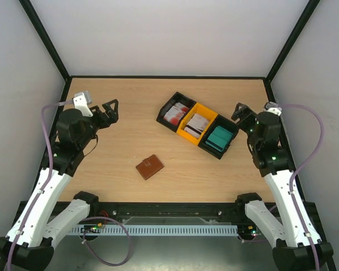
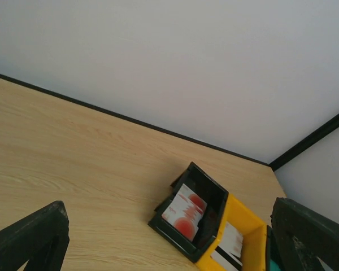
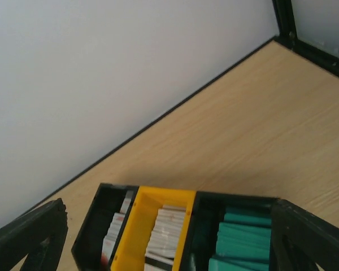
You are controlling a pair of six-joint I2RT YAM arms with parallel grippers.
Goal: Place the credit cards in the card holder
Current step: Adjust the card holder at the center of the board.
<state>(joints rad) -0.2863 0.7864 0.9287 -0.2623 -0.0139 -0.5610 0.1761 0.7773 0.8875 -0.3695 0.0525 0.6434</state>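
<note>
The credit cards stand in stacks in a three-compartment tray: red-and-white cards, white cards with a dark stripe, and teal cards. The brown card holder lies closed on the table, nearer the arms and apart from the tray. My left gripper hovers open at the left, facing the tray, with nothing between its fingers. Just right of the teal compartment my right gripper is open and empty too. Its wrist view looks over the teal cards, white cards and red-and-white cards.
The tray sits diagonally at centre-back of the wooden table. White walls with black frame posts close in the left, back and right sides. The left wrist view shows the tray's black end compartment with red-and-white cards.
</note>
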